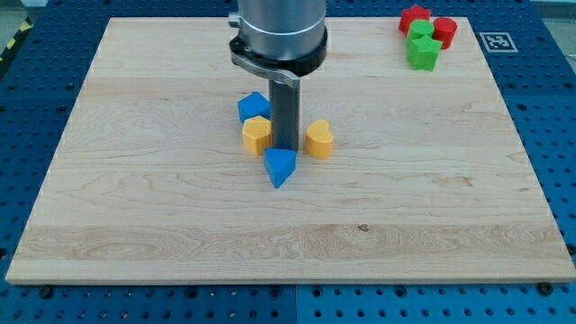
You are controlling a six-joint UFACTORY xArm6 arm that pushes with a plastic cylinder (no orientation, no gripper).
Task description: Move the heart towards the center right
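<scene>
The yellow heart point(319, 139) lies near the board's middle, just right of my rod. My tip point(286, 148) rests on the board between the yellow hexagon point(256, 135) on its left and the yellow heart on its right, right against the hexagon and a small gap from the heart. A blue triangular block point(280, 166) sits directly below the tip, close to it. A blue cube-like block point(253, 107) sits above the yellow hexagon, left of the rod.
A cluster at the view's top right holds a red star point(414, 17), a red cylinder point(445, 30), a green block point(421, 31) and a green star point(423, 52). The wooden board point(450, 207) lies on a blue perforated table.
</scene>
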